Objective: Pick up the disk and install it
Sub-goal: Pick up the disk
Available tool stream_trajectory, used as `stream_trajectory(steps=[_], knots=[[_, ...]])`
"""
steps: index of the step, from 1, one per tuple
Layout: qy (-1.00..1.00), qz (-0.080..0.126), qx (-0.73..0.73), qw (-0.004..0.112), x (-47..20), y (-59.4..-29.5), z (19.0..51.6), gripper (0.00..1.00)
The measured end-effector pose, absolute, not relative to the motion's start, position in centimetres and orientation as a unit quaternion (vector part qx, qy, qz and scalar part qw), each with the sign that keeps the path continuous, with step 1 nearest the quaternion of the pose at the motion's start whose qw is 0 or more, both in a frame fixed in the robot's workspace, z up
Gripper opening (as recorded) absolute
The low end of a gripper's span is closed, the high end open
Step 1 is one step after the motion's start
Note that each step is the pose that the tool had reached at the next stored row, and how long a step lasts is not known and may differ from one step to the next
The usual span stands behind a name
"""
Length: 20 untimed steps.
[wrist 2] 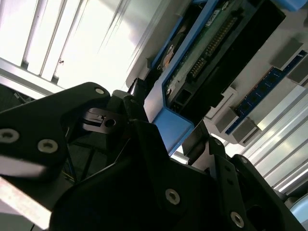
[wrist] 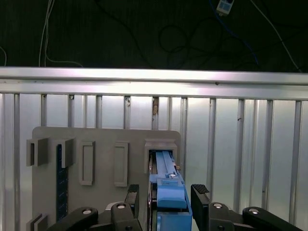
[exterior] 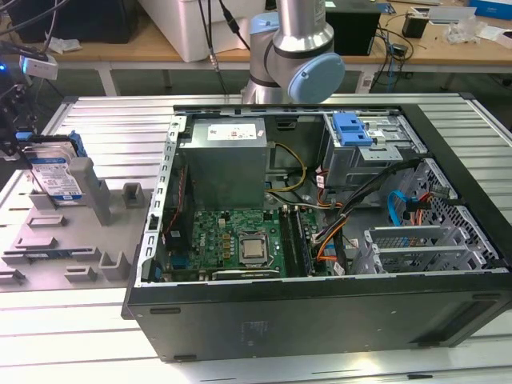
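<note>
The disk (exterior: 54, 172), silver with a blue-and-white label and a blue carrier rail, stands on edge in a slot of the grey fixture plate (exterior: 88, 240) at the exterior view's left. My gripper (exterior: 22, 152) hangs right at it. In the first wrist view the gripper (wrist: 166, 193) straddles the disk's blue rail (wrist: 166, 173), one black finger (wrist: 134, 192) on each side with a narrow gap, so it is open. The second wrist view shows the same from below: the disk (wrist 2: 202, 53) runs out from between the fingers of the gripper (wrist 2: 168, 115), with its connector edge and green board visible.
An open black computer case (exterior: 320, 320) lies on the slatted aluminium table (exterior: 104, 120), with a grey power supply (exterior: 224, 160), a motherboard (exterior: 232, 236), loose cables and a silver drive cage with a blue latch (exterior: 352, 128). The arm's base (exterior: 292, 56) stands behind the case.
</note>
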State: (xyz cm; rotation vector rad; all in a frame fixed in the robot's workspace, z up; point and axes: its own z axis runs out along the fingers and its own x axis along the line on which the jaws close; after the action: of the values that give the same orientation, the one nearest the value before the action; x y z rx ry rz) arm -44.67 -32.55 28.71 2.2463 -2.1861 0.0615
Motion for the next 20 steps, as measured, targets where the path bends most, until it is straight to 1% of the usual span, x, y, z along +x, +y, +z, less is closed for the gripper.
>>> stream_trajectory(steps=[20], knots=[[-0.697,0.020,0.717,0.003,-44.67,-32.82,28.66,0.55]])
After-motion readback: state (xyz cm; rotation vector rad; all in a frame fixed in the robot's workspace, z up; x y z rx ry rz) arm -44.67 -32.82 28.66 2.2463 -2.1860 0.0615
